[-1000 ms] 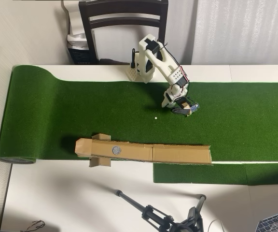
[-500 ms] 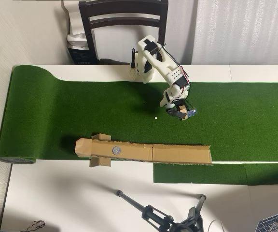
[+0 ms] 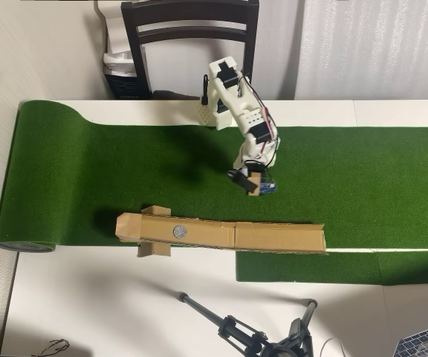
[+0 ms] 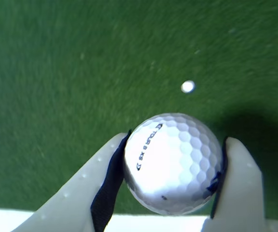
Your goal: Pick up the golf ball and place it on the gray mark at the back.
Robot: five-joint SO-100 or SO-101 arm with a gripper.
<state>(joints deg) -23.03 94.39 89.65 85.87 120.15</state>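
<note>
The ball [image 4: 173,162] sits between the 2 fingers of the gripper [image 4: 170,166], which are clenched on it at its widest girth, 1 dark-padded finger [image 4: 111,181] on its left side and 1 on its right as the wrist view shows them. Its printed logo faces up and left toward the camera. Below it is green turf [image 4: 57,72], blurred, so the ball looks lifted clear of the turf, though the gap cannot be judged. A tiny white dot [image 4: 187,86] lies on the turf just beyond the ball.

In the overhead view the ball is hidden under the gripper [image 3: 250,181], which hangs above the mat [image 3: 88,171]. Taking the gray mark [image 3: 177,231] as the landmark: the gripper is up and to the right of it, well apart, with open turf between. The mark sits in a long cardboard strip [image 3: 273,236] that runs rightward from it along the lower edge of the mat.

The ball is likely hard, light and smooth, so a round, slick surface could squirt out of flat pads if the hold drifts off the middle. The present hold across the equator looks like the right place. Its dimples give a little bite. It will roll freely once let go, so it probably wants a low, gentle release right on the mark.
</note>
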